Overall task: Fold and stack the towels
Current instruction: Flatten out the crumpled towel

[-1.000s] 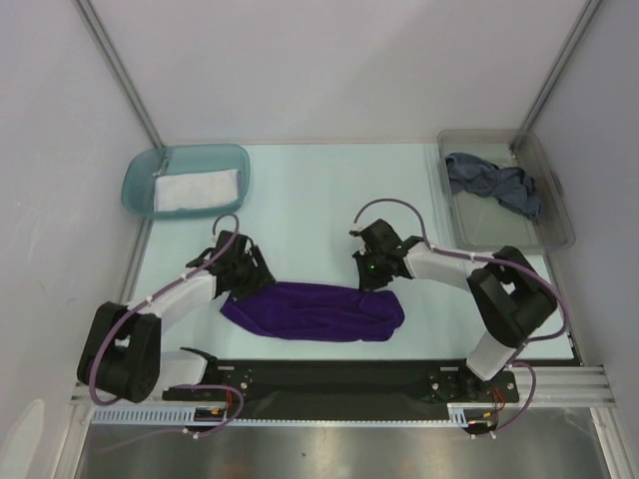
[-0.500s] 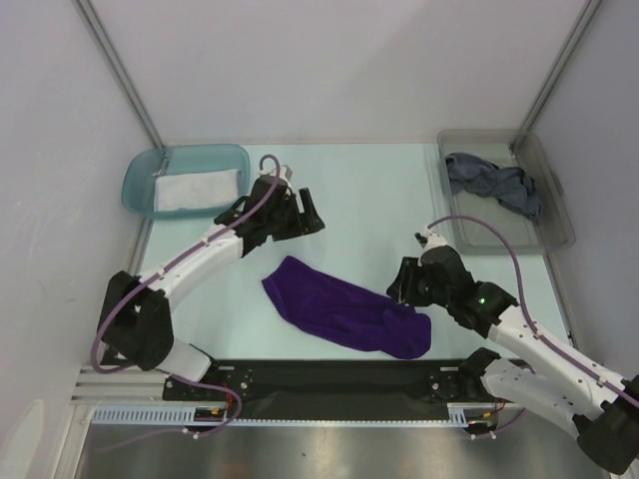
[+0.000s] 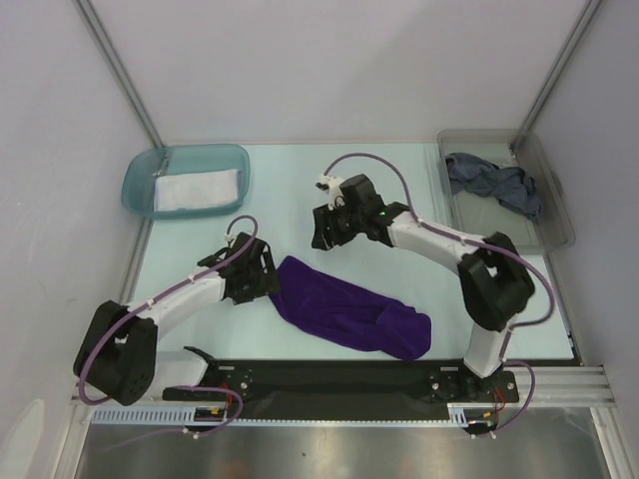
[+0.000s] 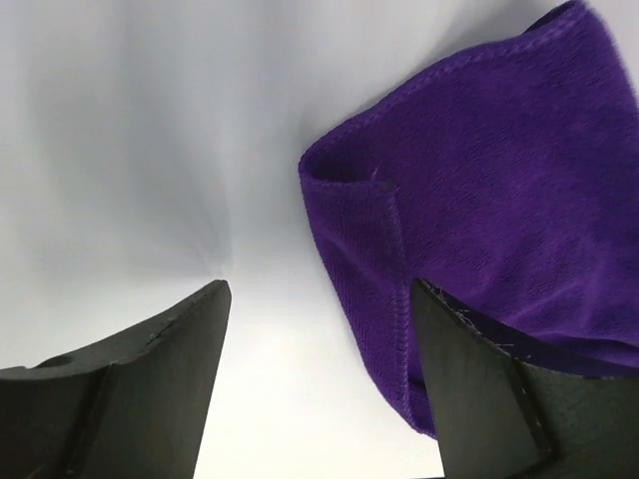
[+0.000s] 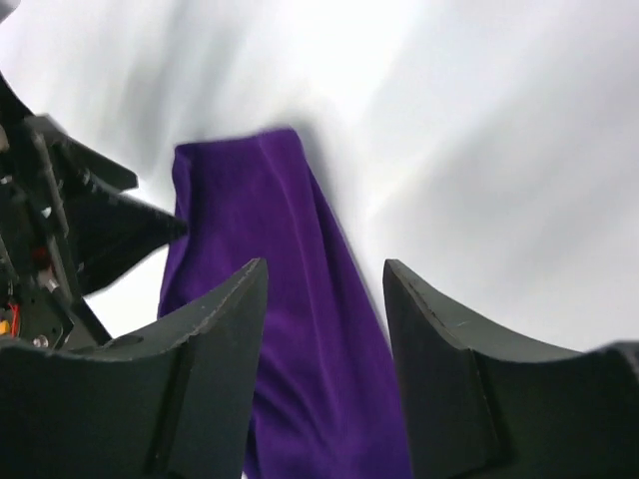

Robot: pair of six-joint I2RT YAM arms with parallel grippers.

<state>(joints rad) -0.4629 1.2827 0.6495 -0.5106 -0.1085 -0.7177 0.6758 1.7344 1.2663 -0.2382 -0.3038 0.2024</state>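
Observation:
A deep purple towel [image 3: 349, 310] lies bunched and slanted on the table near the front edge. My left gripper [image 3: 268, 279] is low at its left end, open; the towel's hemmed corner [image 4: 479, 210] lies just inside the right finger [image 4: 469, 379]. My right gripper [image 3: 324, 232] hovers behind that same end, open with nothing between its fingers [image 5: 324, 267]. The purple towel [image 5: 290, 339] runs below it. A pale folded towel [image 3: 198, 189] lies in the teal tray. A grey-blue towel [image 3: 494, 181] is crumpled in the clear bin.
The teal tray [image 3: 140, 172] sits at the back left and the clear grey bin [image 3: 499, 232] at the back right. Metal frame posts and white walls enclose the table. The left arm's gripper [image 5: 95, 225] shows close by in the right wrist view.
The right gripper has opened and let go of the purple towel, then moved back and left. The towel now lies slanted further right. The left gripper came back to its left end.

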